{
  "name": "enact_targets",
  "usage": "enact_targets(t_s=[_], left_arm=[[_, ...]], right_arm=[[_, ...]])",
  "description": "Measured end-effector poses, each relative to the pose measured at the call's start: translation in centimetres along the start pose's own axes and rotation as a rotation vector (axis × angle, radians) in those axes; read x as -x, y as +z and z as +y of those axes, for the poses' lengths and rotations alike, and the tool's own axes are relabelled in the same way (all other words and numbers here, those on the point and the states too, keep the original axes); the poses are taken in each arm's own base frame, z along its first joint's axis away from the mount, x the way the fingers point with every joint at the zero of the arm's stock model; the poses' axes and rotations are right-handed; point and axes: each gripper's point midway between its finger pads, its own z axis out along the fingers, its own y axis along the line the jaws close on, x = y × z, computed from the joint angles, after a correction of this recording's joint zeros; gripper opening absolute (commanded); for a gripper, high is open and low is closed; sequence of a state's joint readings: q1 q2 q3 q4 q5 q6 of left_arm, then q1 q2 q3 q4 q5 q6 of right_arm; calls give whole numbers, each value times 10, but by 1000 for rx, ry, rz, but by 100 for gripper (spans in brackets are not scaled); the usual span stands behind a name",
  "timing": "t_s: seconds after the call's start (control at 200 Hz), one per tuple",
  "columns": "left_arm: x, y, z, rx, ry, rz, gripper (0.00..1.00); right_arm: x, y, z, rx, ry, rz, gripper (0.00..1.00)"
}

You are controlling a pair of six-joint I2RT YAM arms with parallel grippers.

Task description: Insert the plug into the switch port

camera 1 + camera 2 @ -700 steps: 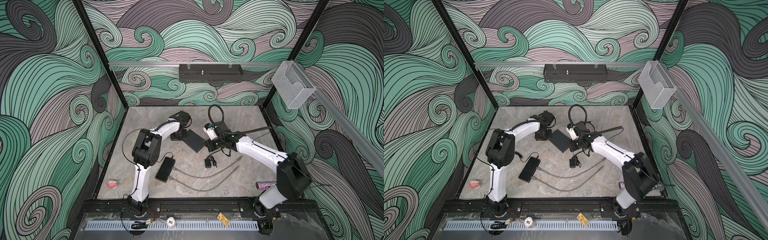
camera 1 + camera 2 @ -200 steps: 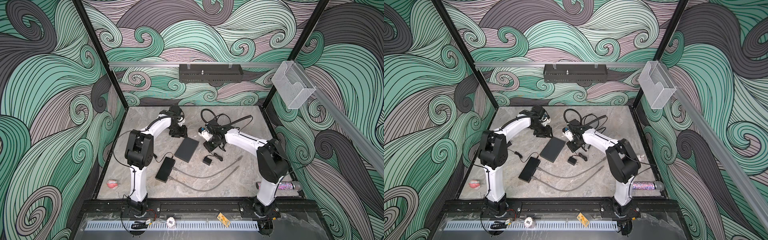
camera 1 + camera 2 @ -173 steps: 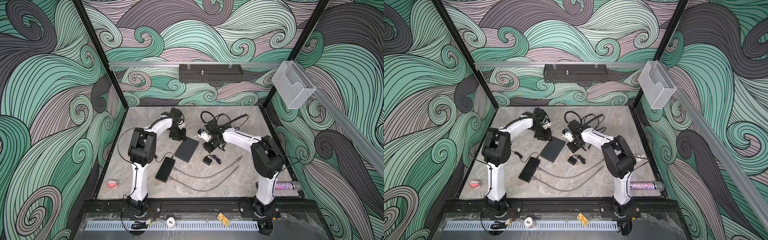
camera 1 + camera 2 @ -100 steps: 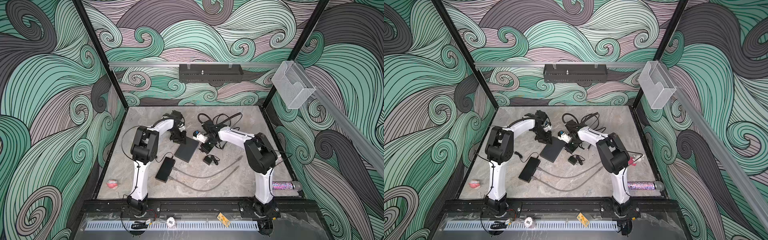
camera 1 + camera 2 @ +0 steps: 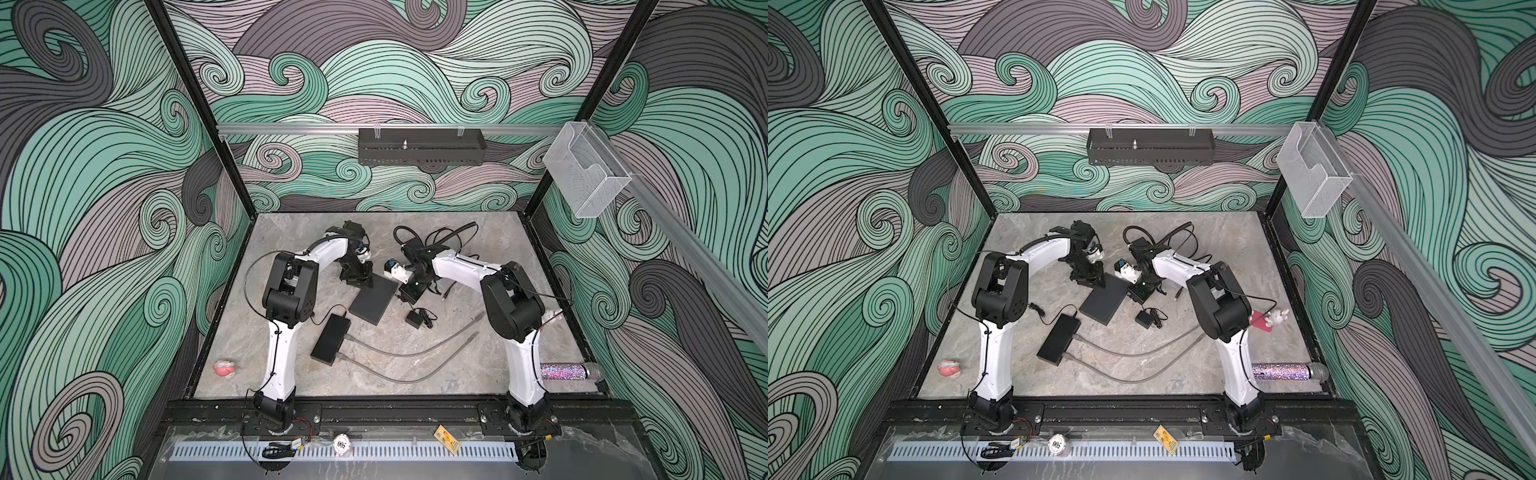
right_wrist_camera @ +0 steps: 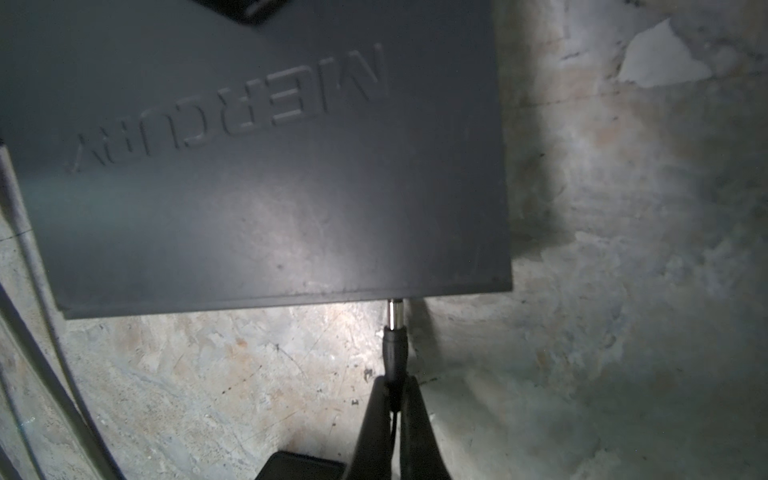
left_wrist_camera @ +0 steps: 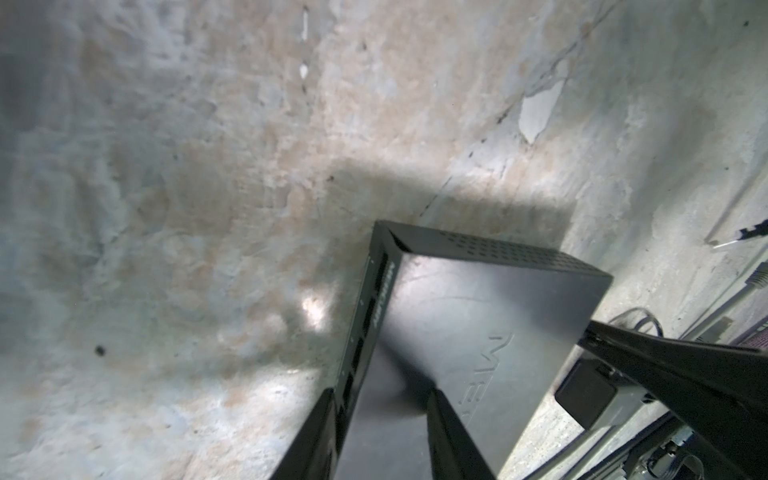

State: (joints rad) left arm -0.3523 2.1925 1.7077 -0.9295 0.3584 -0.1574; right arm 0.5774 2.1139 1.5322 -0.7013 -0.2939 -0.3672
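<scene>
In the right hand (image 6: 392, 388), fingers closed tight, sits the plug (image 6: 394, 336), its metal tip touching the side edge of the switch (image 6: 257, 166) (whether it has entered a port is hidden). The left hand (image 7: 380, 411), fingers narrow, pinches the switch's ported edge. The switch lies flat mid-worktop (image 5: 457, 386).

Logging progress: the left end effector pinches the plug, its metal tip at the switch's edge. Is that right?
Not quite: it is the right end effector that pinches the plug, as the right wrist view shows. Its metal tip is at the edge of the switch.
</scene>
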Motion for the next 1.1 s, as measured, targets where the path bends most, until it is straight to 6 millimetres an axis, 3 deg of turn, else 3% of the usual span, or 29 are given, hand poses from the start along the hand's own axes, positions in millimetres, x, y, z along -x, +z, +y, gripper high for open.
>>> enact_targets(t_s=[0.49, 1.101], left_arm=[[2, 0, -1, -11, -3, 4, 36], [3, 1, 0, -12, 3, 6, 36]], right_arm=[[9, -8, -2, -5, -1, -14, 0], [7, -2, -3, 14, -10, 23, 0]])
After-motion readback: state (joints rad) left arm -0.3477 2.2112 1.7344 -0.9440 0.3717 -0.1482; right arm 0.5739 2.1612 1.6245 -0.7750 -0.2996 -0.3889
